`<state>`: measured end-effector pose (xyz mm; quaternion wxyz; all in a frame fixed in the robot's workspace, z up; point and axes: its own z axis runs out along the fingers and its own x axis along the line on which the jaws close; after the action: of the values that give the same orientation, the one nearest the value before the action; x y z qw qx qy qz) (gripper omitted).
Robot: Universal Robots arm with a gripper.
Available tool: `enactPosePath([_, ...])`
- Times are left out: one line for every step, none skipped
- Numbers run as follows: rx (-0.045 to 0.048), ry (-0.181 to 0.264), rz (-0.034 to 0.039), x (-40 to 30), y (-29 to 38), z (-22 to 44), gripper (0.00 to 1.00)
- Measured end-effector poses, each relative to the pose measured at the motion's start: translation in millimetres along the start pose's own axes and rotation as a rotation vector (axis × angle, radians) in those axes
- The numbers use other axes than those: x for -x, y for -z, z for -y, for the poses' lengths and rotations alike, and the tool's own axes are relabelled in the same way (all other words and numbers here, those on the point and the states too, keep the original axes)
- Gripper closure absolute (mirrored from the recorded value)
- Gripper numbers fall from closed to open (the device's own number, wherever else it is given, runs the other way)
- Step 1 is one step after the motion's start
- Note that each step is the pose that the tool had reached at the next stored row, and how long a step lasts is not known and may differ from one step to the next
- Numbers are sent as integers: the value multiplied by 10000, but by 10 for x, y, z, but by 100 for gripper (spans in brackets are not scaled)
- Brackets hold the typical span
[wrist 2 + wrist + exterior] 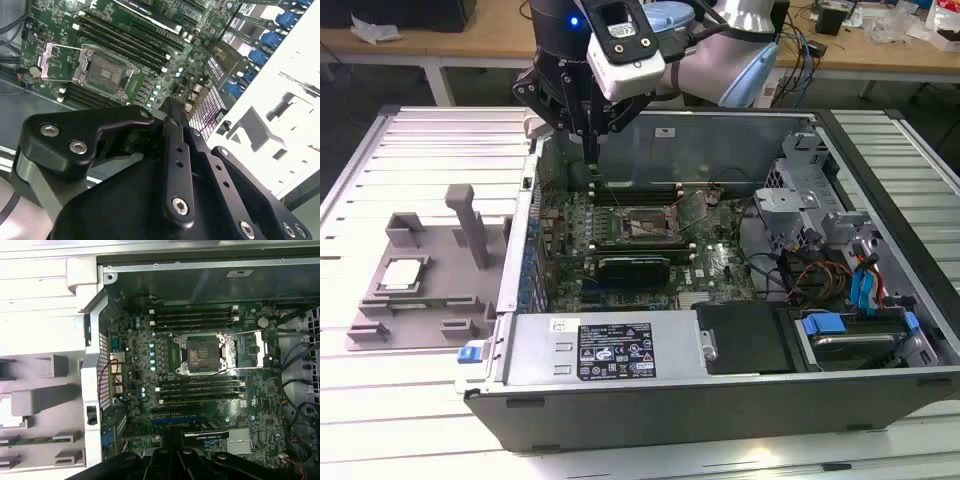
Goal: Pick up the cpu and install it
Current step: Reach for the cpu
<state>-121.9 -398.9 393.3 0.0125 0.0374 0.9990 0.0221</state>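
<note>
- A table (400, 400) of ribbed, pale metal slats is seen nearest, with an open grey steel case (720, 400) laid on it.
- Along the case's near wall a flat silver box (540, 345) with a black label is set. Beside it, toward the exterior view's right, a bay with glossy blue plastic tabs (820, 325) is seen.
- Outside the case, at the exterior view's left, a matte grey moulded fixture (420, 300) with an upright post is placed. The cpu (402, 273), a small flat square with a silvery-white top, is seated in a recess of it and touched by nothing.
- Deeper in the case a green board (720, 265) is laid flat, studded with small parts. Long black slots (192, 317) are ranged on both sides of the socket (202, 351).
- The socket, a square metal frame, is shown open in the exterior view (642, 222) and the second wrist view (105, 70). Its plate is swung aside and no chip is seen in it.
- The gripper (592, 150), of black bolted links, is held above the case's far corner at the exterior view's left, well apart from the cpu. In both wrist views (170, 107) (175, 455) its jaws are seen pressed together with nothing between them.
- Farthest, a wooden bench (880, 50) is seen.
</note>
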Motion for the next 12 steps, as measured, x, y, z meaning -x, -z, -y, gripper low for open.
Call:
enactPosePath([1,0,1,0,0,0,89])
enactPosePath([0,0,0,0,0,0,89])
enactPosePath([0,0,0,0,0,0,89])
enactPosePath([0,0,1,0,0,0,89])
enactPosePath([0,1,1,-2,0,0,89])
enactPosePath([0,0,0,-5,0,0,89])
enactPosePath([1,0,0,-7,0,0,89])
enactPosePath([0,0,0,-10,0,0,89])
enactPosePath([1,0,0,-15,0,1,89])
enactPosePath([0,0,0,-17,0,1,89])
enactPosePath([0,0,0,-18,0,1,89])
enactPosePath([0,0,0,-25,1,1,89])
